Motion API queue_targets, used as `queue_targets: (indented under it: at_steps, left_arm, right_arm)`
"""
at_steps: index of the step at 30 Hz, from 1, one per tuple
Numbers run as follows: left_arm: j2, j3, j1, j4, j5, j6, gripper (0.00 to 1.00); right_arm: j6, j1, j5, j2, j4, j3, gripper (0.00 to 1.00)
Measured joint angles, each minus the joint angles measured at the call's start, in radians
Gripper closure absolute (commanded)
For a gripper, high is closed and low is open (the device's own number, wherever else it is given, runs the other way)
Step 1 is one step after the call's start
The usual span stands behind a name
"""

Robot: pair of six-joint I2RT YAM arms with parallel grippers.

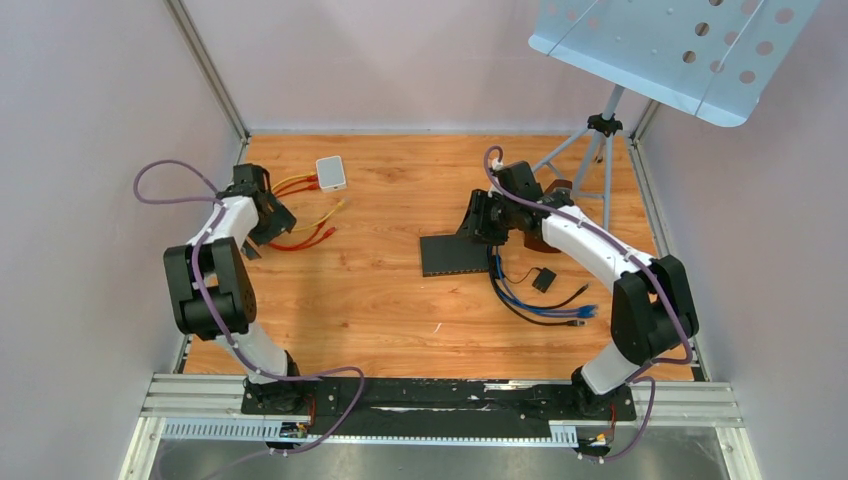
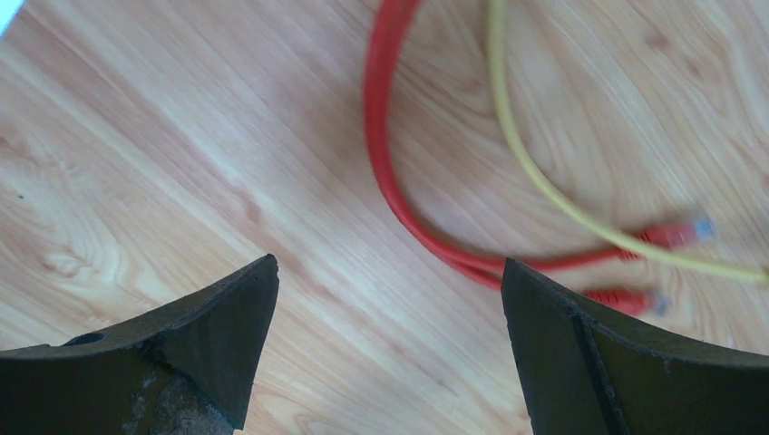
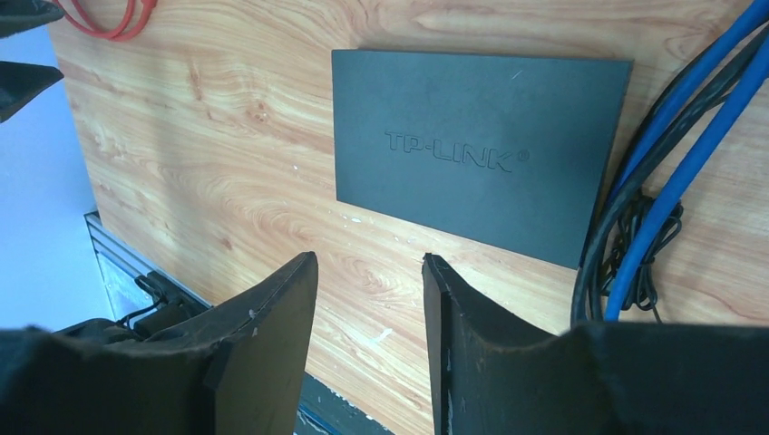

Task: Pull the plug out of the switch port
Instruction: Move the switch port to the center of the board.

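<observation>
Standing over the pale wooden table (image 1: 400,320), I see it split into two work areas. A pale blue perforated metal stand (image 1: 660,45) on a tripod leans in from one o'clock, clear of both.

The flat black plastic network switch (image 3: 481,149) lies near the table's centre. The right gripper (image 3: 370,263) hangs above its far end, looking down across the lid. Its jaws are parted about halfway and nothing sits between them. I judge it is lining up on the switch's three o'clock edge, where a bundle of blue cables (image 3: 689,154) and thin black leads (image 3: 603,227) meets the casing. The plug should be seated there, though I cannot make out the plug itself.

At ten o'clock the left gripper (image 2: 390,272) is spread fully wide and empty over a looped red cable (image 2: 385,154) and a thin yellow cable (image 2: 526,163), both plugged in at their far ends to the small white plastic box. It looks to be going for these cables.
</observation>
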Motion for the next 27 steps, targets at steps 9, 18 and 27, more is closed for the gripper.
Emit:
queue_targets:
  at_steps: [9, 18, 27]
  left_arm:
    - [0.183, 0.184, 0.047, -0.106, -0.033, -0.09, 0.01]
    - [0.346, 0.362, 0.048, -0.211, -0.059, -0.128, 0.19]
    - [0.38, 0.345, 0.048, -0.207, -0.034, -0.146, 0.66]
  right_arm:
    - [0.011, 0.01, -0.017, 0.005, 0.006, -0.016, 0.55]
    - [0.023, 0.021, -0.023, 0.018, 0.009, -0.02, 0.56]
    - [0.034, 0.023, -0.026, 0.028, 0.014, -0.029, 0.56]
